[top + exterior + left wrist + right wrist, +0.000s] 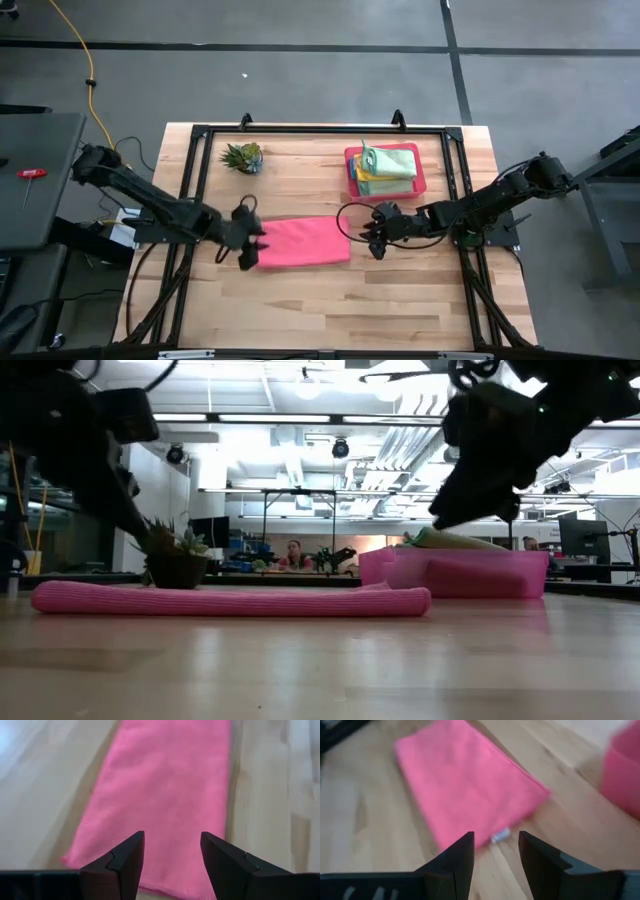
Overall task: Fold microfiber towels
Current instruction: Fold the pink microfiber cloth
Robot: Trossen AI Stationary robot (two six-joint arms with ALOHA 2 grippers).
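Both pincers are hanging low with fingers parted, grasping nothing: the left pincer [250, 243] at the left end of the pink towel [303, 242], the right pincer [371, 232] just off its right end. That folded towel is lying flat on the wooden worktop [330, 300], long axis running left to right, while the other towels [388, 163] are sitting stacked in the pink tray [420, 186] behind.

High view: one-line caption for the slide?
Both open grippers, left and right, flank a folded pink microfiber towel; remaining towels sit stacked in the pink rectangular tray.

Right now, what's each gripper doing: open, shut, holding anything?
Left gripper: open, empty, at the left end of the pink towel.
Right gripper: open, empty, just off the towel's right end.
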